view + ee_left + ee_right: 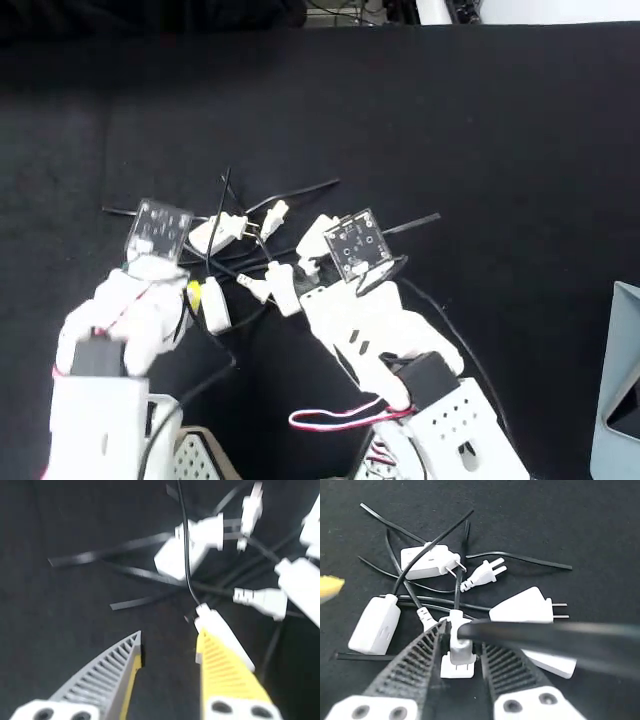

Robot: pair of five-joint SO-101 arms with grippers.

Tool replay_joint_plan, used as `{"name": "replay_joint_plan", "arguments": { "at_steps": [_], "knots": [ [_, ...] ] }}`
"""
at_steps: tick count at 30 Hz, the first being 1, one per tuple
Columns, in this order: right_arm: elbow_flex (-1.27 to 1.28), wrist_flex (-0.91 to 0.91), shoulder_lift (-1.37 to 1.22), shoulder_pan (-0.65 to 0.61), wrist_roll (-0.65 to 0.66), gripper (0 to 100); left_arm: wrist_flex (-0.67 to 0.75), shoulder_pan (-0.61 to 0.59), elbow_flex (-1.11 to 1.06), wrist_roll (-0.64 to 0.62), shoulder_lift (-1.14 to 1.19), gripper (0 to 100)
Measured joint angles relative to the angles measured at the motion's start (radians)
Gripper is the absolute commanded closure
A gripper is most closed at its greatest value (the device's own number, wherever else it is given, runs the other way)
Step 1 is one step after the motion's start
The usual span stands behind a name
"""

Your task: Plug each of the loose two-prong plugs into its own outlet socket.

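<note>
**No plug seated yet; one outlet socket in the grip**

The right hand is clenched on a white outlet socket at the lower middle of the right wrist view. The left hand is released, with nothing held between its fingers, at the edge of the cord tangle. No prongs are seen seated. The outlet socket at left lies unmated. A two-prong plug and a wedge-shaped plug lie loose on the black counter. Every mating is judged to be left.
</note>
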State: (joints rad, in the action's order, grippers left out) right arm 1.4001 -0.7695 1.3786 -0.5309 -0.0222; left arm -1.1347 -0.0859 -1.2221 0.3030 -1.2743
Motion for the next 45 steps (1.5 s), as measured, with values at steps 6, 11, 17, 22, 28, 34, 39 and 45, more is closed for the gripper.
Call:
{"name": "replay_joint_plan", "arguments": {
  "at_steps": [6, 11, 17, 22, 28, 34, 39, 45],
  "knots": [
    [0.012, 0.002, 0.000, 0.003, 0.000, 98.6, 0.002, 0.069, 0.103, -0.127, 0.347, 68],
    [0.012, 0.002, 0.000, 0.005, 0.000, 98.6, 0.011, 0.106, 0.180, -0.247, 0.563, 68],
    [0.012, 0.002, 0.000, 0.005, 0.000, 98.6, 0.150, 0.106, 0.186, -0.318, 0.723, 81],
    [0.012, 0.002, 0.000, 0.005, 0.000, 98.6, 0.242, 0.107, 0.170, -0.275, 0.772, 94],
    [0.012, 0.002, 0.000, 0.005, 0.000, 98.6, 0.253, 0.091, 0.172, -0.120, 0.764, 97],
    [0.012, 0.002, 0.000, 0.005, -0.003, 98.6, 0.253, 0.080, 0.172, 0.055, 0.740, 97],
    [0.012, 0.002, 0.000, 0.005, -0.003, 98.6, 0.253, 0.078, 0.170, 0.129, 0.707, 97],
    [0.012, 0.002, 0.000, 0.005, -0.003, 98.6, 0.253, 0.094, 0.157, 0.132, 0.664, 96]
  ]
}}
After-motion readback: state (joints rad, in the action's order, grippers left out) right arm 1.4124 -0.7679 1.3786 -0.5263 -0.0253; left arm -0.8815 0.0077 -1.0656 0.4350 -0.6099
